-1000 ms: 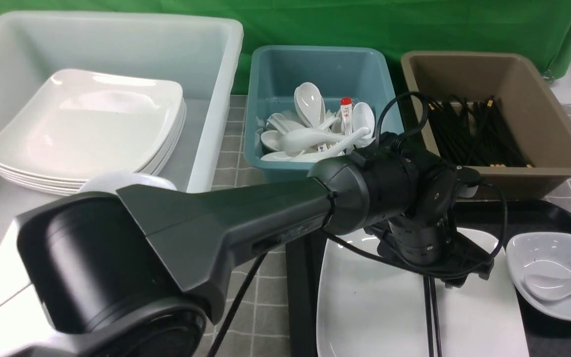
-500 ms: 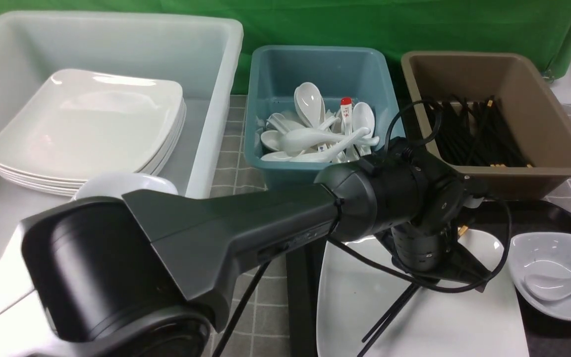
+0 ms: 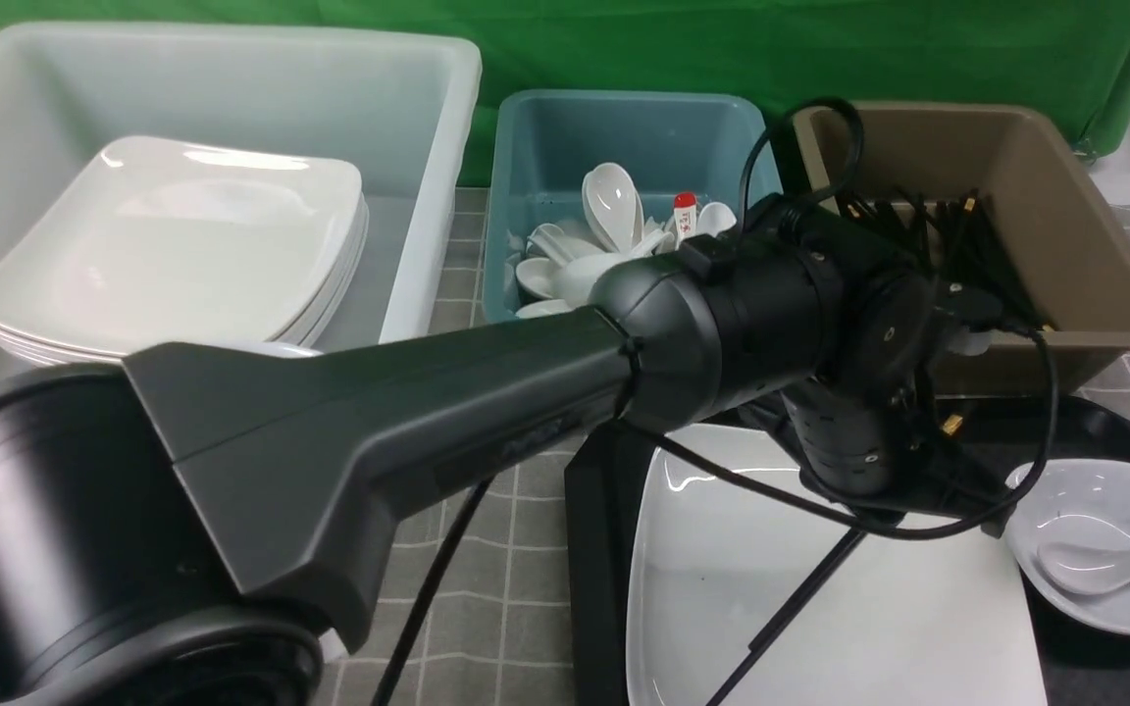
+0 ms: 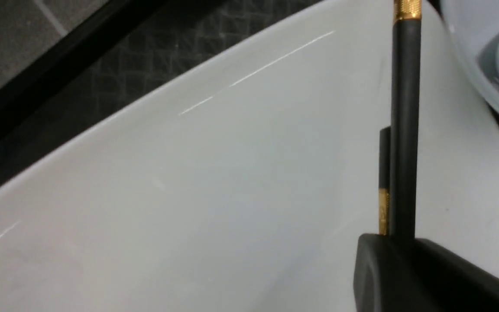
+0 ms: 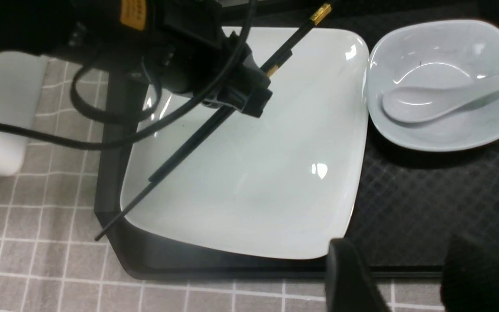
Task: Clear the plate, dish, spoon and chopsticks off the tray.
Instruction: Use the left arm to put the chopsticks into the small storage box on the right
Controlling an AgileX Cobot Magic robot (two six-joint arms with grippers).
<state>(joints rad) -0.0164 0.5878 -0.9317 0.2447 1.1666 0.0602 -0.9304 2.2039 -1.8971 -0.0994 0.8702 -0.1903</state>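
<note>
While the big white tub at far left cradles its stack of white plates, the teal tub next along is heaped with white spoons, one handle tipped red! Nearer, the black tray carries the plate, and over it the left gripper has its fingers clamped on the chopsticks, both slanting above the white, gold bands at their far ends, one sitting farther along than the other. Beyond, far right, the brown tub holds a bundle of black chopsticks. And at the tray's right, just beside the plate, the dish has the spoon lying in it. The right gripper keeps its fingers apart, nothing between them!
</note>
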